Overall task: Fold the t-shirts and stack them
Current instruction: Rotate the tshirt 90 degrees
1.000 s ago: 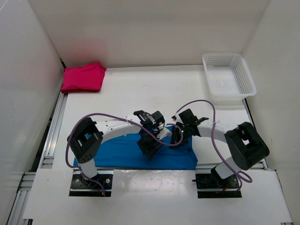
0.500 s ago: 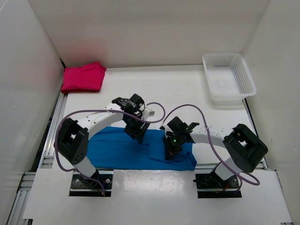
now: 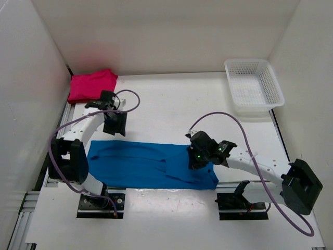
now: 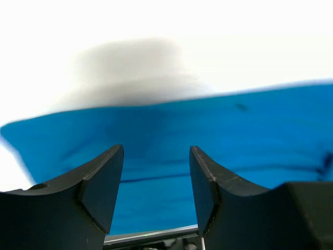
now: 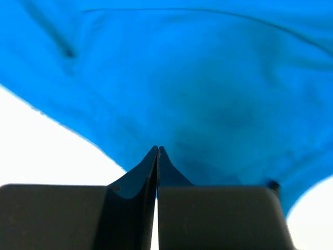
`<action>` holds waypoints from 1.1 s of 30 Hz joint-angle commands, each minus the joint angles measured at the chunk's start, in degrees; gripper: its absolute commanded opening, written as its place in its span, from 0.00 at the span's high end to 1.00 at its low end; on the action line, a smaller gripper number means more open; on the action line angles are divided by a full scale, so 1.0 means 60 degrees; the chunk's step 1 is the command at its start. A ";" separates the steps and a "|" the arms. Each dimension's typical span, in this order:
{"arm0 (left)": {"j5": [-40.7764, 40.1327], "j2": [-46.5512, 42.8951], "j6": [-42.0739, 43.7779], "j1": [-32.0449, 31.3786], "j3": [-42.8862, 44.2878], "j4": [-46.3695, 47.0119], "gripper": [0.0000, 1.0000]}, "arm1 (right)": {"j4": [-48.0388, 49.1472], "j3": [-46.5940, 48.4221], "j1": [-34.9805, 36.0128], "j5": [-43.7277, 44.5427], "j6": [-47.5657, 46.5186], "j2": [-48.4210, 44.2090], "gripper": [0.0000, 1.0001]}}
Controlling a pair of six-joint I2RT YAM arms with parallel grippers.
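From above, the pink shirt (image 3: pixel 92 86) lies folded at the table's (image 3: pixel 166 99) far left corner. The blue shirt (image 3: pixel 140 165) stretches along the near edge as a long band. No red shirt shows. The left gripper (image 3: pixel 115 125) hangs over bare table between the two shirts. The right gripper (image 3: pixel 199 158) is over the blue shirt's right end.

Left wrist view: the jaws stand partly apart and empty, with blue cloth beyond them.

Right wrist view: the jaws are closed tip to tip with no cloth visibly pinched. Whether they touch the shirt I cannot tell.

Likely one shirt is done. The blue needs cross folds, then stacking.
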 commanded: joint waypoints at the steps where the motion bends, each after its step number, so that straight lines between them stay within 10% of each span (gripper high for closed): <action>1: -0.1278 -0.0177 0.0038 0.0863 -0.0086 0.0431 0.35 | -0.1148 0.0536 -0.0415 0.1769 0.0728 0.0124 0.94; 6: -0.2627 0.0086 0.0038 0.2020 -0.0261 0.1075 0.33 | -0.1854 0.1909 -0.2462 0.1758 0.1155 0.1160 0.52; 19: -0.3522 0.1549 0.0038 0.3178 -0.0541 0.2219 0.32 | -0.1723 0.2821 -0.5236 0.1185 0.1023 0.4837 0.47; 27: -0.3522 0.1889 0.0038 0.3896 -0.0452 0.2307 0.33 | -0.2044 0.5060 -0.5412 0.0602 0.0541 0.6902 1.00; 33: -0.3347 0.1553 0.0038 0.4600 -0.0130 0.2205 0.32 | -0.2776 1.1225 -0.5514 0.0731 0.0378 1.0162 1.00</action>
